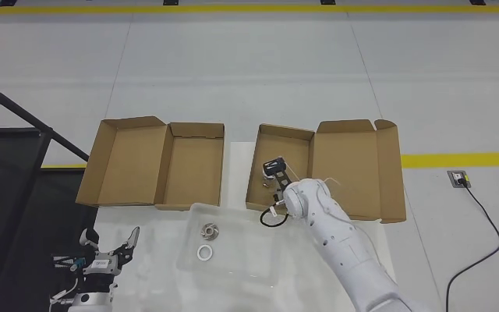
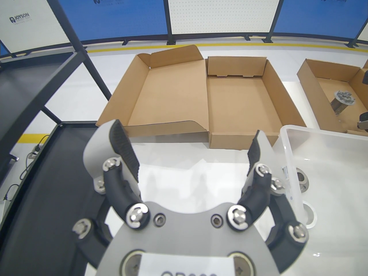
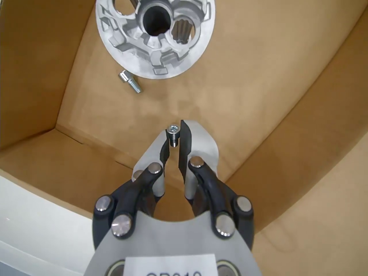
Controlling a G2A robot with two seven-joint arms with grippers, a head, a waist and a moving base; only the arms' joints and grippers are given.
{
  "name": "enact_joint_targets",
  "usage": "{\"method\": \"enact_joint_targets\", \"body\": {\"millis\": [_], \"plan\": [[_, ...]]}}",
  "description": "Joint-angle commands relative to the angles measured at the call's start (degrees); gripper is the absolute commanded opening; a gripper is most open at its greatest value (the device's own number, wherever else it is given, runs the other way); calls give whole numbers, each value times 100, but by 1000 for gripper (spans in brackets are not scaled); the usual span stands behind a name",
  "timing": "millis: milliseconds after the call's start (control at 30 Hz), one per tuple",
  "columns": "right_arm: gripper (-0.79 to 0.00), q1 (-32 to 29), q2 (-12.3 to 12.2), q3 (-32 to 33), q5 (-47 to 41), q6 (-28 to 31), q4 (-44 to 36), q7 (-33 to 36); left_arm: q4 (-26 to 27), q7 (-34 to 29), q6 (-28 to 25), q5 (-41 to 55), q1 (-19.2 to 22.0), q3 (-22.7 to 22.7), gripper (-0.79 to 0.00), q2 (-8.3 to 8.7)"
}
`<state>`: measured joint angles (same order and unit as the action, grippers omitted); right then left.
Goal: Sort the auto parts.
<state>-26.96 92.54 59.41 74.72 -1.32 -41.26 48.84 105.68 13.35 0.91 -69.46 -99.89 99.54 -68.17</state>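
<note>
My right gripper [image 3: 174, 136] hangs inside the right cardboard box [image 3: 287, 93], shut on a small silver bolt [image 3: 173, 134]. On the box floor beyond it stands a grey cast hub [image 3: 155, 24] with a second bolt [image 3: 130, 81] lying beside it. In the top view the right arm [image 1: 312, 204] is over that box [image 1: 281, 168]. My left gripper [image 2: 187, 142] is open with nothing between its fingers, near the table's front left corner [image 1: 109, 253]. A clear plastic bin [image 1: 234, 242] holds a metal bushing [image 1: 208, 230] and a white ring [image 1: 204, 253].
The left cardboard box [image 1: 191, 168] lies open with its lid [image 1: 125, 160] folded out. A black rack [image 2: 37, 93] stands left of the table. A black loop [image 1: 270, 219] of cable hangs from my right wrist over the right box's front wall. A power socket [image 1: 458, 179] and cable are on the floor.
</note>
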Motion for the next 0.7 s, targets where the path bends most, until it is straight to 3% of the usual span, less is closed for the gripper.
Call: {"method": "enact_joint_targets", "body": {"millis": [0,367,533,667], "plan": [[-625,24,10,-4,-13,-21,70,-46,0,0,0,0,0,0,0,0],[-579,-90,-34,131,7,-123,-201,-281,0,0,0,0,0,0,0,0],[-588,-520,-164,404,49,-13,-1184,-451,0,0,0,0,0,0,0,0],[-585,-1190,-312,688,100,347,-2537,-450,19,90,-238,-101,46,10,0,9]]}}
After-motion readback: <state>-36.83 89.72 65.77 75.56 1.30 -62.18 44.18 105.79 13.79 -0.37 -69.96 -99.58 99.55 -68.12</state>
